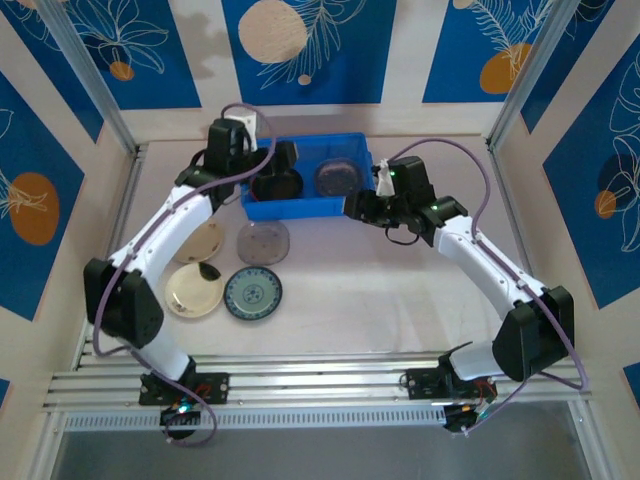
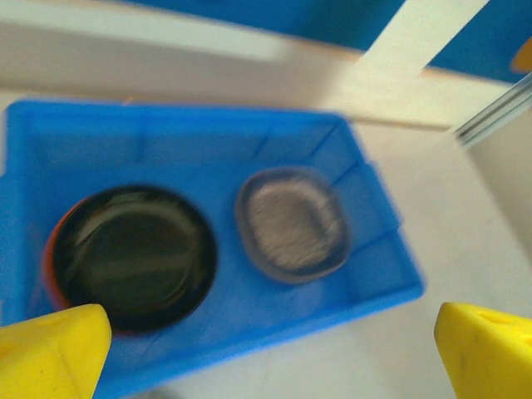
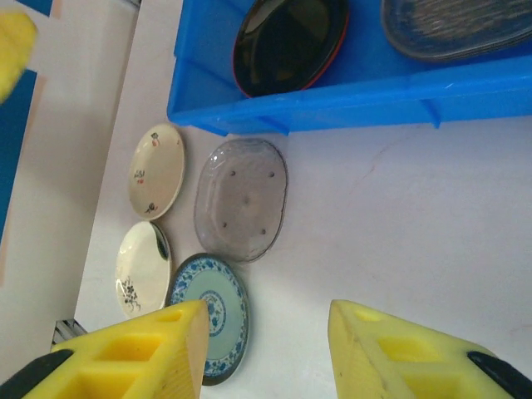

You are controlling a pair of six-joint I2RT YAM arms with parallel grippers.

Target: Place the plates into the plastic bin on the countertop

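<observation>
With left gripper point(image 2: 270, 353) and right gripper point(image 3: 266, 353) both open and empty, the clear plate point(image 3: 241, 198) looks light, stiff, slippery and breakable, best pinched at its rim.

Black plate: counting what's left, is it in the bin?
In: the black plate sits inside the blue bin, beside a clear dish.

Blue wall panels point(image 1: 308, 45) with white leaf line drawings stand at the back and on both sides, split by pale beige strips point(image 1: 408, 50). One back panel carries a cream disc point(image 1: 272, 30), and the left wall shows an orange disc point(image 1: 30, 208). Slanted metal posts point(image 1: 85, 75) frame the back corners. Ribbed metal rails point(image 1: 320, 380) run along the near edge.
</observation>
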